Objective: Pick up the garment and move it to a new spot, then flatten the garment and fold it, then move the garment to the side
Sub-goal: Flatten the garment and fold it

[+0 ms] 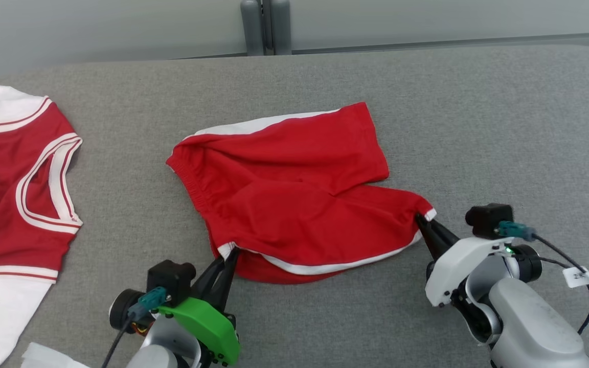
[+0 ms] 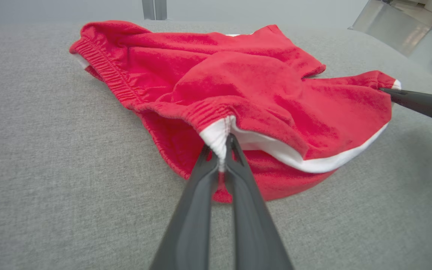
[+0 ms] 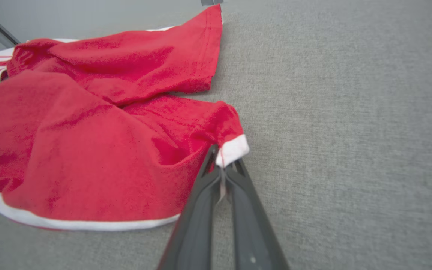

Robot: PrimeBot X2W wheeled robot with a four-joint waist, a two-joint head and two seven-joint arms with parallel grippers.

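The red shorts (image 1: 294,194) lay a little left of centre in the head view, on the grey desk (image 1: 478,128), rumpled and partly doubled under along their lower edge. Their long axis ran across the frame: the gathered waistband faced the left, and the two legs pointed right, one toward the upper right and one lower down. The left end effector (image 1: 230,254) sat just below the waistband's lower corner with its fingers closed narrow on the white trim there. The right end effector (image 1: 419,219) came in from the lower right and was likewise pinched on the white-tipped hem corner of the lower leg. The white-striped side seam was thus strung between the two grips, sagging slightly, with the bulk of the cloth lying up the frame from both. Each arm was at its own end, so neither needed to cross. Any spreading pull would probably have to run along that left-to-right line, followed by a drag toward the bottom of the frame. Bare desk stretched wide to the right and above. At the left edge a red and white jersey (image 1: 13,204) lay well apart, limiting room on that side.
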